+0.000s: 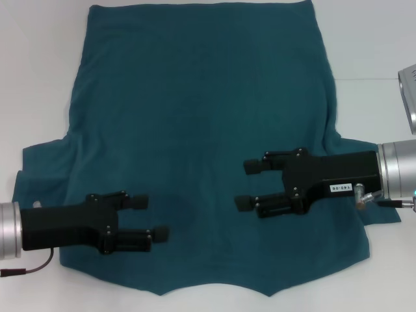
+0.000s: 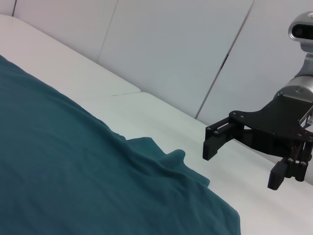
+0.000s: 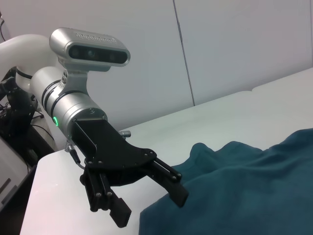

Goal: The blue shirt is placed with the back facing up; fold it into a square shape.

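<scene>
The blue shirt [image 1: 208,117] lies spread flat on the white table [image 1: 39,78], plain side up, with its hem at the far edge and its sleeves out to both sides nearer me. My left gripper [image 1: 151,217] hovers open over the shirt's near left part, fingers pointing inward. Opposite it, my right gripper [image 1: 246,185] is open over the near right part, pointing toward the left one. In the left wrist view the right gripper [image 2: 242,165] hangs open beyond the shirt's [image 2: 73,171] edge. From the right wrist, the left gripper [image 3: 151,206] shows open beside the cloth [image 3: 244,191].
Bare white table [image 2: 161,107] surrounds the shirt on the left, right and far sides. The right wrist's silver camera [image 1: 409,91] juts in at the right edge. Pale wall panels [image 3: 234,44] rise behind the table.
</scene>
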Available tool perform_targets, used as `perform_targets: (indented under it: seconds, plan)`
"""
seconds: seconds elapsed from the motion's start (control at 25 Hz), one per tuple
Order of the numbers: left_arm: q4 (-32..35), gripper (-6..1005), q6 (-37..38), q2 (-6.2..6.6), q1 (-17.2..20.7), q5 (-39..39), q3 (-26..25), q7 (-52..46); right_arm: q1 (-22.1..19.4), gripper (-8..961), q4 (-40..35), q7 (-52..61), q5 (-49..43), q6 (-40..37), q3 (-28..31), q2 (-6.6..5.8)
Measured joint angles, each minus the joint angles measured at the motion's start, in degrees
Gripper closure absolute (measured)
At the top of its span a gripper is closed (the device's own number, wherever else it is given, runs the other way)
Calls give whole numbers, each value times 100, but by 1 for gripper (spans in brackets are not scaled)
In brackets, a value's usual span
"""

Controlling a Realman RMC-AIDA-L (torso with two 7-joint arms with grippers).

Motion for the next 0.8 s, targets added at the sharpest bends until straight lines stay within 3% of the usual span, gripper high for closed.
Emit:
perform_targets:
  seconds: [0.56, 0.8]
  plan:
    - [0, 67, -27, 0, -3, -43, -51, 2, 0, 101, 47, 13, 13, 0, 23, 0]
    - [6, 75, -150, -6, 12, -53, -583, -12, -5, 100, 101, 29, 95, -5, 44, 0]
